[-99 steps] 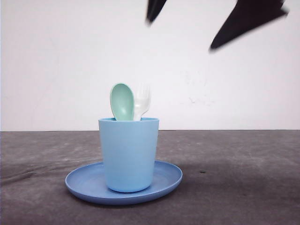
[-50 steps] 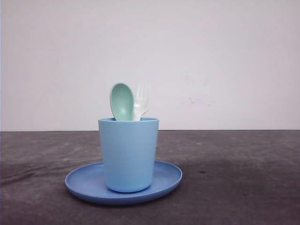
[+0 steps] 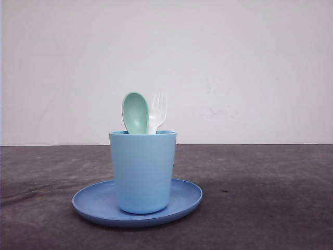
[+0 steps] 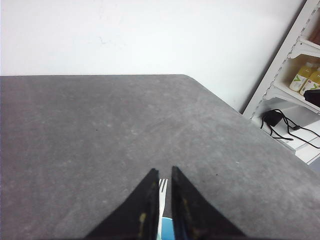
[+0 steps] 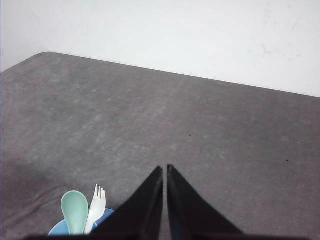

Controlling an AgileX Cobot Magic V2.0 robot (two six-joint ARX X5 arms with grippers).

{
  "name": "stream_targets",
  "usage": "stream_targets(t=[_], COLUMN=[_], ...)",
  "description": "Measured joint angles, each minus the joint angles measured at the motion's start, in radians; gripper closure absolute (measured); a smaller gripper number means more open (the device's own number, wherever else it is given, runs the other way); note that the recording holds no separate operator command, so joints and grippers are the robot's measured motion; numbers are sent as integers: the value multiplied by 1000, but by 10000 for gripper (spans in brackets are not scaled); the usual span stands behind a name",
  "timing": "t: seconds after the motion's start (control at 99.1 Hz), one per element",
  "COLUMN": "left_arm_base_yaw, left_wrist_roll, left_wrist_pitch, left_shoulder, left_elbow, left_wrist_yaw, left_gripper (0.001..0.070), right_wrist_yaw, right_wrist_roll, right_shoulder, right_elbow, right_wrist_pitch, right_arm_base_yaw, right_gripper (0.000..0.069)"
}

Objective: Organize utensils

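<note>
Utensils stand together in the light blue cup (image 3: 143, 172) in the front view: the mint-green spoon (image 3: 136, 112) and the white fork (image 3: 157, 111) rise side by side above its rim, heads up, and the cup sits on the blue plate (image 3: 187, 198) on the grey worktop (image 3: 270, 198). The dark fingers that crossed the top of this view a second ago are gone from it, and nothing else has shifted.

In the left wrist view the left gripper (image 4: 164, 172) hangs well above the worktop, its fingers narrowly parted and pinching nothing, the fork's tines visible far below through the gap.

In the right wrist view the right gripper (image 5: 164, 170) has its fingers almost pressed together, empty, high over the spoon and fork.

Both arms drawn back suggests the sorting is finished.
</note>
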Motion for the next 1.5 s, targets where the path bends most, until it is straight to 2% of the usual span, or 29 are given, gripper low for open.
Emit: stream_targets(t=[0.494,0.575,0.726,0.827,0.878,1.079,1.19,1.311,1.503], left_arm_base_yaw=[0,0,17,76,130,384,491,556,602], left_wrist_roll=[2,35,140,208,231,252,252,257,268], left_wrist_pitch=[0,0,0,8,15,113,188,226,207], left_shoulder=[-5,-6,-6,-10,-23,-123,-219,-328,-458], left_elbow=[0,0,0,-10,-42,-277,-425,-557,-714], left_wrist_yaw=[0,-6,-46,-53,-53,-55,-56,-57,-56], left_gripper=[691,691,691,691,691,691,691,691,691], right_wrist_yaw=[0,0,0,0,0,0,0,1,1], right_wrist_roll=[0,0,0,0,0,0,0,0,0], right_shoulder=[0,0,0,0,0,0,0,0,0], right_elbow=[0,0,0,0,0,0,0,0,0], right_wrist_pitch=[0,0,0,0,0,0,0,0,0], right_arm_base_yaw=[0,0,0,0,0,0,0,0,0], right_gripper=[677,677,677,677,677,677,677,677,677])
